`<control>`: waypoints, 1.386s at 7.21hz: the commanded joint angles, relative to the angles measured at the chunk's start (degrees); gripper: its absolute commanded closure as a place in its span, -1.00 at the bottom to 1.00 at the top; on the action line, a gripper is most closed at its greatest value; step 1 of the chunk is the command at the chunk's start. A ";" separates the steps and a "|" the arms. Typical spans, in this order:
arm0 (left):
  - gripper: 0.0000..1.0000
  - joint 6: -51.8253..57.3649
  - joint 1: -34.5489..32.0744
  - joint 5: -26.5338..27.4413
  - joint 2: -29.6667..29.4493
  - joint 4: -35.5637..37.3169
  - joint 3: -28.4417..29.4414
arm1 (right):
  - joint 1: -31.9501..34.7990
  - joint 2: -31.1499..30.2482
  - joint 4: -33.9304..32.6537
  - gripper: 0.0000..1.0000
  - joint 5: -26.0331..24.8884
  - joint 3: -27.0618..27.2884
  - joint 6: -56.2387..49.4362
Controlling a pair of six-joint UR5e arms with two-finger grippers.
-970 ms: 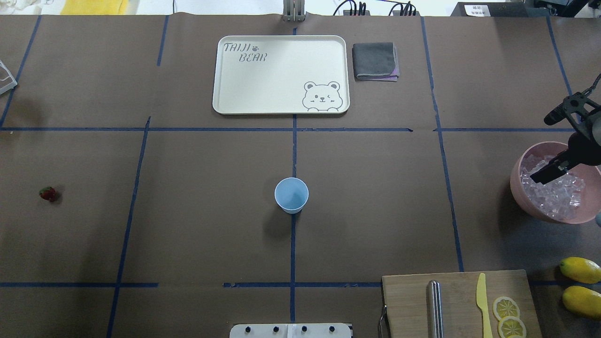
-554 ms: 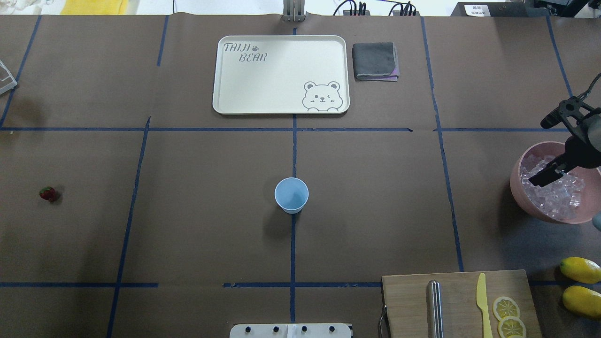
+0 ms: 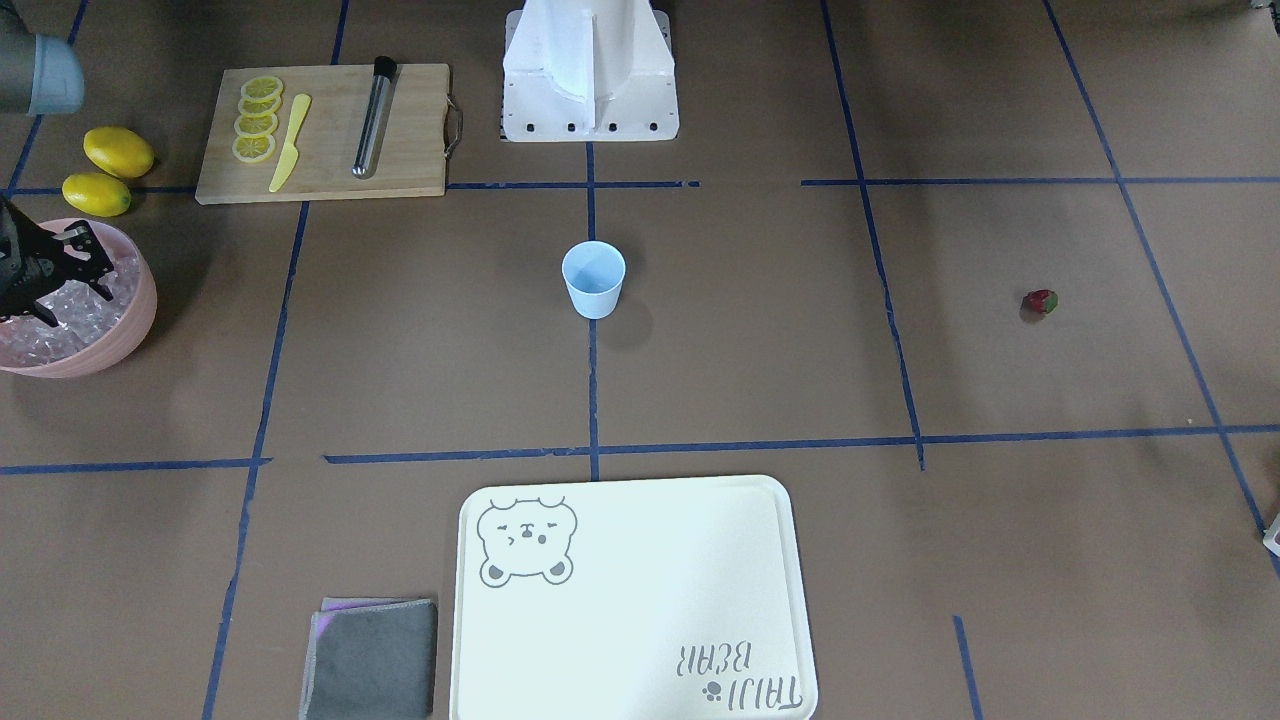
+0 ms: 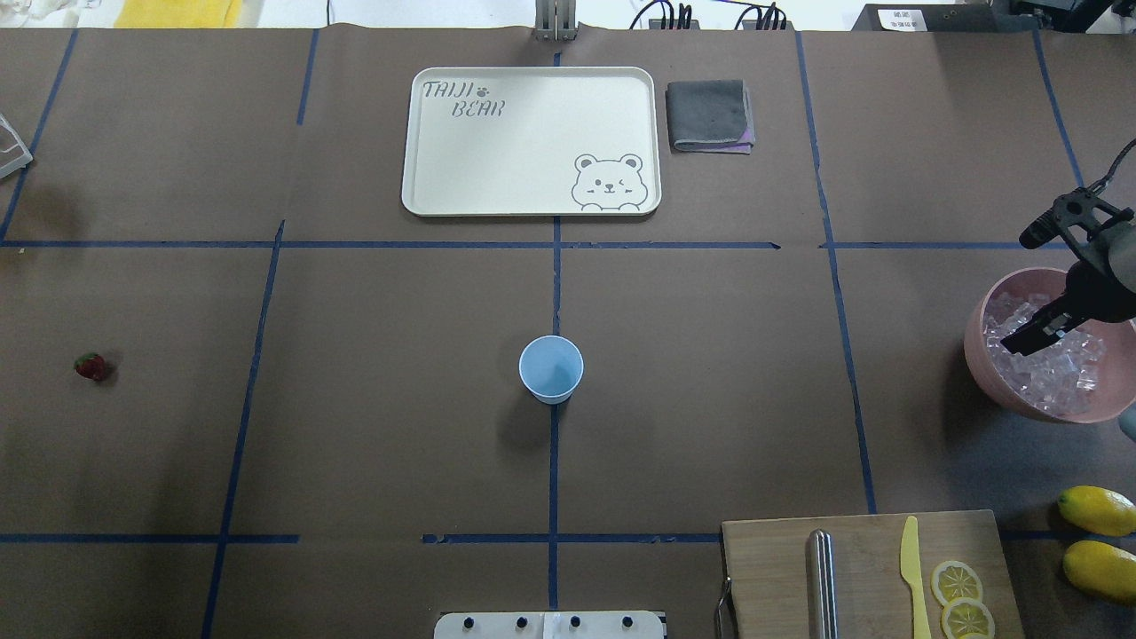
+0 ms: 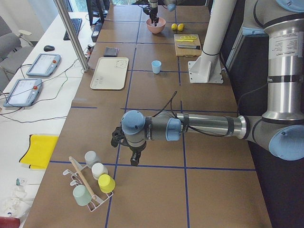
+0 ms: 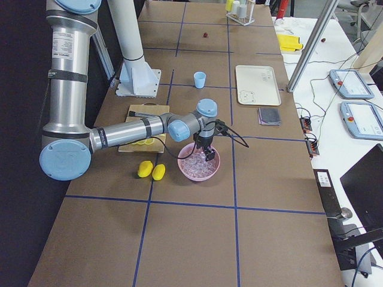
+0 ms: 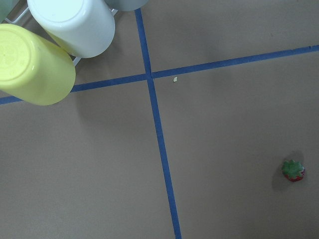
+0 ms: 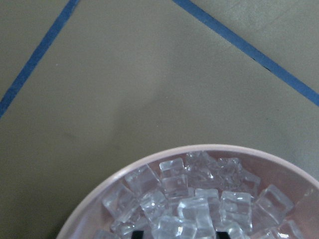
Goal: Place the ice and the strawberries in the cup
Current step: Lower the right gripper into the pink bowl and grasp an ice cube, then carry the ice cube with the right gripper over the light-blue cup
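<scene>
The light is bright and even, and it comes from above. The brown table [image 4: 373, 426] shows no glare. In the overhead view the cup [image 4: 551, 369] throws a soft round shadow down and to its left, and the bowl [image 4: 974, 353] throws a wider one to its left. In the front view the tray [image 3: 640, 600] looks very white — almost washed out. Up close the ice [image 8: 199, 201] looks sharp and sparkles with small bright spots. The strawberry [image 7: 293, 170] has a faint shadow on its left. In both side views the strip by the robot is dark.
</scene>
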 commanded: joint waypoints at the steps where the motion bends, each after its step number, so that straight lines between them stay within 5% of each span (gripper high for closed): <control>1: -1.00 0.00 0.00 0.02 -0.01 0.00 -0.08 | 0.15 -0.20 0.00 0.98 -0.07 0.30 -0.13; 5: -1.00 0.00 0.00 -0.06 0.08 -0.09 -0.43 | 6.37 -1.18 -4.63 0.99 1.07 9.16 5.02; 7: -1.00 0.00 0.09 -0.06 0.08 -0.09 -0.51 | 6.83 4.51 -4.83 1.00 1.16 9.79 24.83; 10: -1.00 0.09 0.18 -0.06 -0.10 -0.17 -0.51 | 1.93 13.22 -5.19 0.98 0.81 9.97 38.06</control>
